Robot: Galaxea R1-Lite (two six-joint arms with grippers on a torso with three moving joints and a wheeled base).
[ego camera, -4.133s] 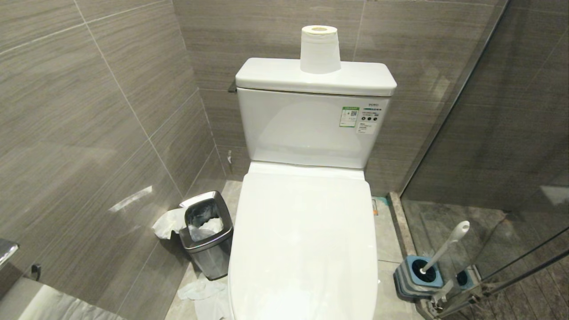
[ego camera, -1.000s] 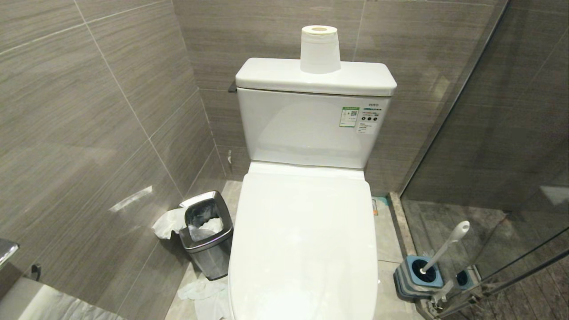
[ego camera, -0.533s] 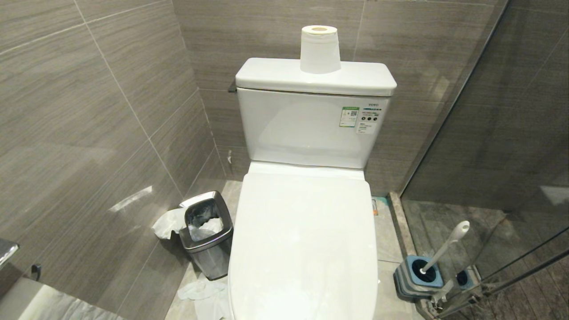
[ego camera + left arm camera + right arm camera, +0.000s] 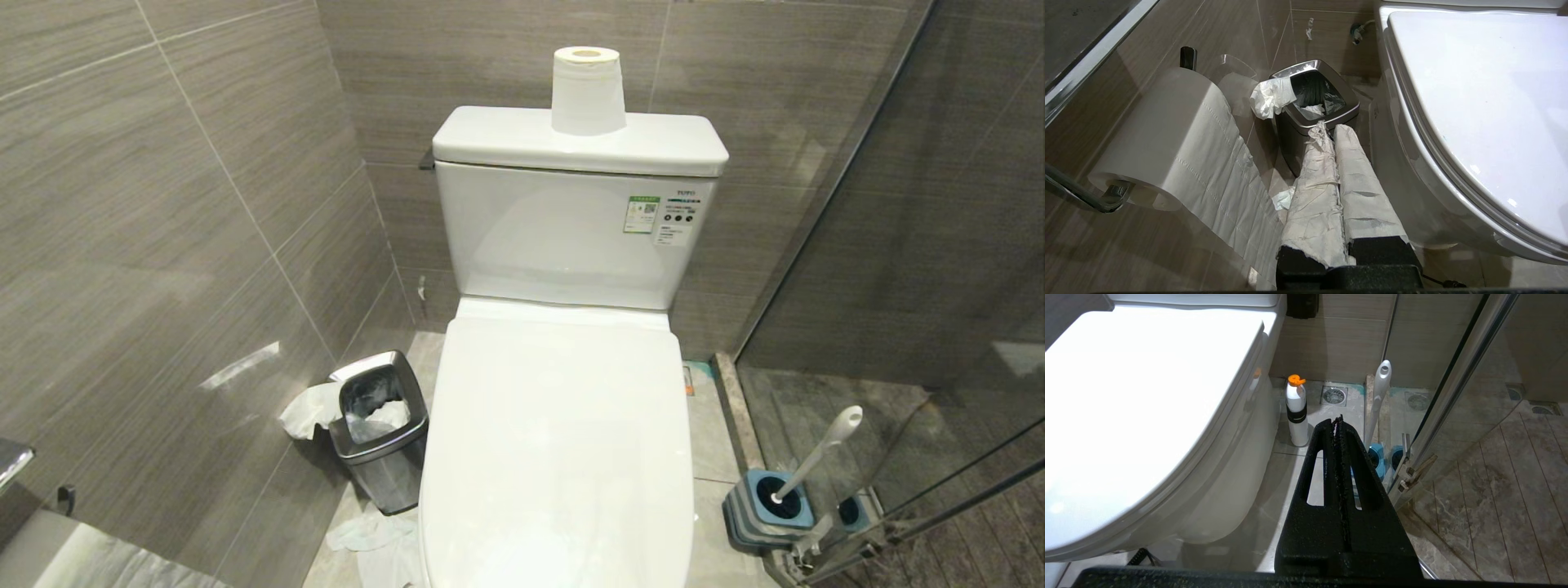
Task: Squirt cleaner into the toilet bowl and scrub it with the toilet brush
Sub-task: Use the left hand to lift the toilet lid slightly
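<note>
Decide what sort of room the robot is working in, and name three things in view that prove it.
A bathroom, most likely. A white toilet with its lid shut stands against a tiled wall, a toilet brush sits in its holder by a glass shower screen, and a paper roll rests on the cistern.

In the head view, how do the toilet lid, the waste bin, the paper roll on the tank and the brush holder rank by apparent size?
Largest to smallest, as they look:
1. Toilet lid, by far the largest.
2. Waste bin.
3. Paper roll and brush holder look about alike; the roll stands farther from the camera, so I leave these two unranked.
</note>
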